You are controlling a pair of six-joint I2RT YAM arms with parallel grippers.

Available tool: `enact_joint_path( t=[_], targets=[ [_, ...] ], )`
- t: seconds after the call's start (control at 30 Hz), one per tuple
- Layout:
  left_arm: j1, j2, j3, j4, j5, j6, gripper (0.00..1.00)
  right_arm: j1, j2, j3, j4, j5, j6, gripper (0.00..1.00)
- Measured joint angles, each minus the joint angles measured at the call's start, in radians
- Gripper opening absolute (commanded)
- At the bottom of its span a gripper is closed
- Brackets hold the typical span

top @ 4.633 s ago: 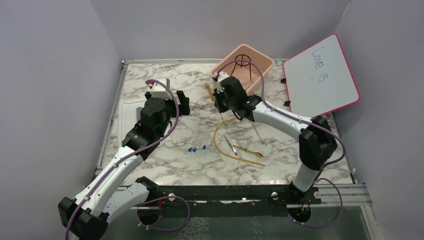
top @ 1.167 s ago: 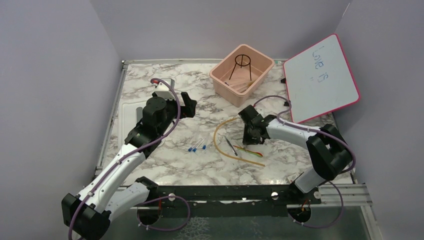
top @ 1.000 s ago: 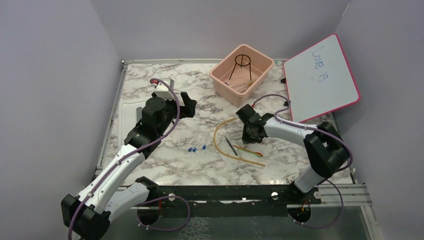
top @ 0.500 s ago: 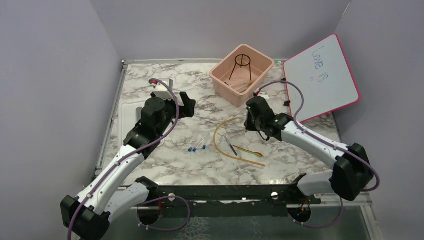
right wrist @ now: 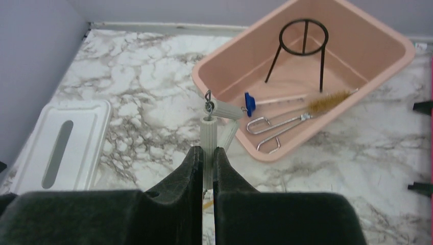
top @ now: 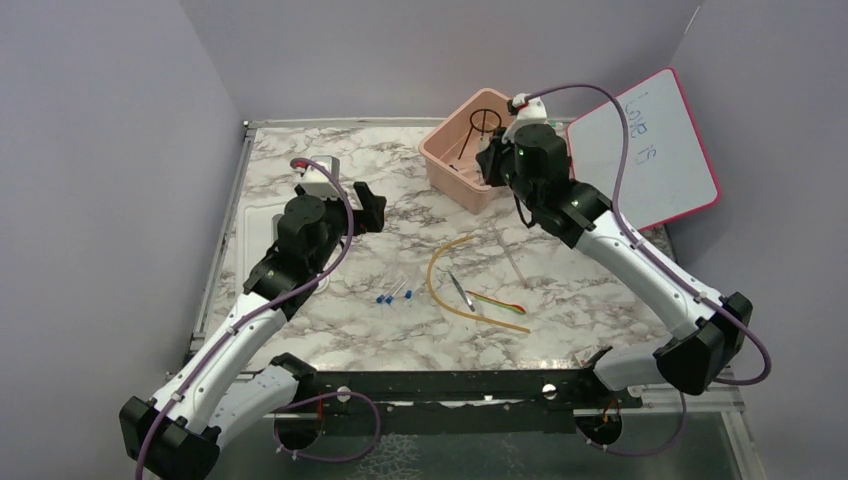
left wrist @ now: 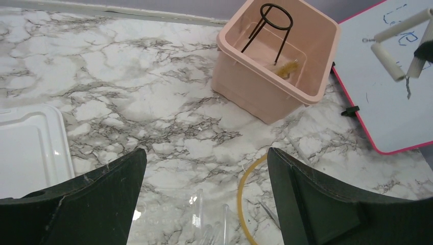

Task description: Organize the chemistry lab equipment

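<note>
Left arm (top: 240, 330): white rounded shells, black joint housings.
Right arm (top: 640, 268): same white shells, black joints, small green light near the wrist.
Cables (top: 345, 215): purple, one looping along each arm.
Wrist blocks (top: 320, 181): white, red spot on top.
Fingers (left wrist: 87, 204): matte black, broad, flat-faced, lightly scuffed.
Base rail (top: 440, 385): black, two silver bolts.

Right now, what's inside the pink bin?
A black wire tripod, a brush, metal tongs and a blue-capped rod. The white ribbed piece held in front covers part of the left rim and wall of the bin; anything there is hidden.
</note>
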Motion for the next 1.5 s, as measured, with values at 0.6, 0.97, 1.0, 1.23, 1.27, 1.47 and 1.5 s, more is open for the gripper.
enact_joint_path(
  t=[0.6,0.97,1.0,1.23,1.27,1.47,1.5],
  targets=[
    [0.007,-0.001,0.000,-0.001,-0.005,0.000,0.91,-0.205,0.606,0.444,0.031,-0.193,-0.056,0.00],
    [0.015,0.012,0.000,-0.008,-0.006,0.000,0.91,-0.207,0.768,0.514,-0.011,-0.243,-0.090,0.01],
    [0.015,0.013,0.000,-0.008,-0.006,0.000,0.91,-0.210,0.779,0.517,-0.015,-0.246,-0.093,0.01],
    [0.019,0.016,0.000,-0.008,-0.006,0.000,0.91,-0.227,0.862,0.558,-0.042,-0.248,-0.118,0.05],
    [0.019,0.017,0.000,-0.008,-0.006,0.000,0.91,-0.229,0.874,0.567,-0.043,-0.247,-0.123,0.08],
    [0.021,0.021,0.000,-0.008,-0.006,0.000,0.91,-0.242,0.938,0.647,-0.073,-0.326,-0.142,0.22],
    [0.022,0.022,0.000,-0.008,-0.006,0.000,0.91,-0.246,0.940,0.650,-0.074,-0.357,-0.140,0.24]
  ],
)
